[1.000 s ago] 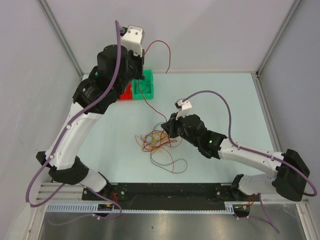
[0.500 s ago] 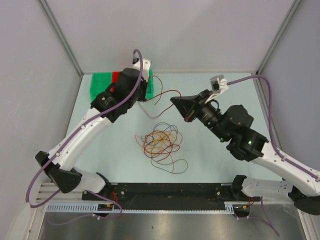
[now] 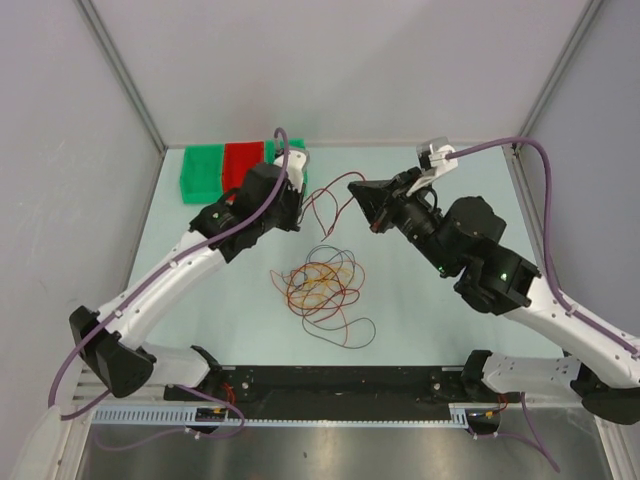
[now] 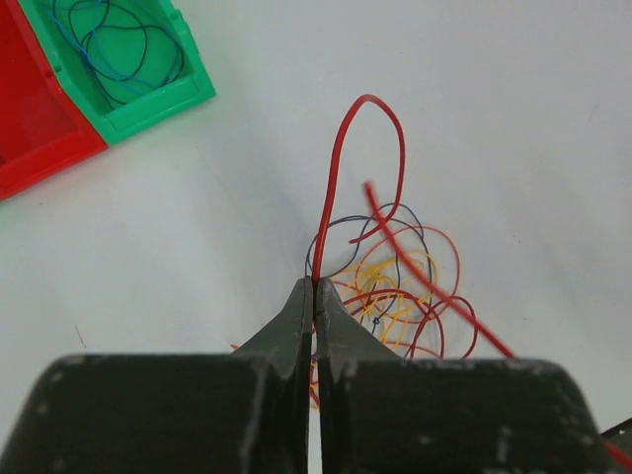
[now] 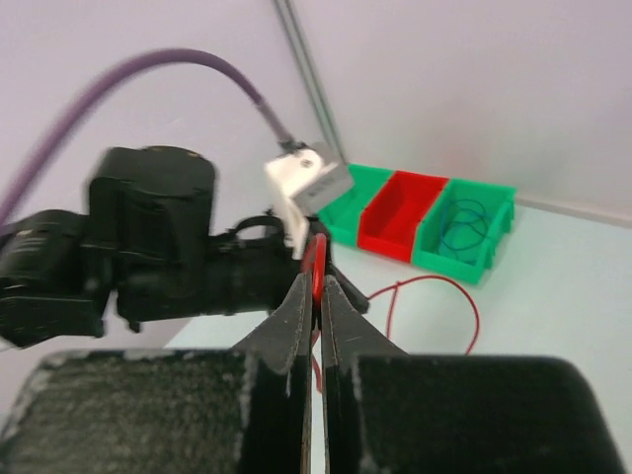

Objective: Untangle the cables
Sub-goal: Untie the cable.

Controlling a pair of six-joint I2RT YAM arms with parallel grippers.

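The right fingers (image 5: 314,296) have risen from the heap and now pinch the same red wire (image 4: 338,158) that the left fingers (image 4: 314,301) clamp, so it hangs slack between them. The tangle (image 3: 320,285) lies on the worktop (image 3: 230,300) below both, seemingly one strand lighter. The bins (image 3: 225,160) beyond the left fingers are now uncovered.

Left hand (image 3: 298,200): raised high near the back wall a second ago, it has come down partway, just beside the row of bins (image 3: 200,172). The arm no longer covers those bins.

Right hand (image 3: 353,190): it was down at the cable pile (image 3: 320,285) and has lifted clear, now facing the left hand.

Red cable (image 4: 331,188): previously looped high from the left hand alone, it now hangs slack between both hands, pinched by each.
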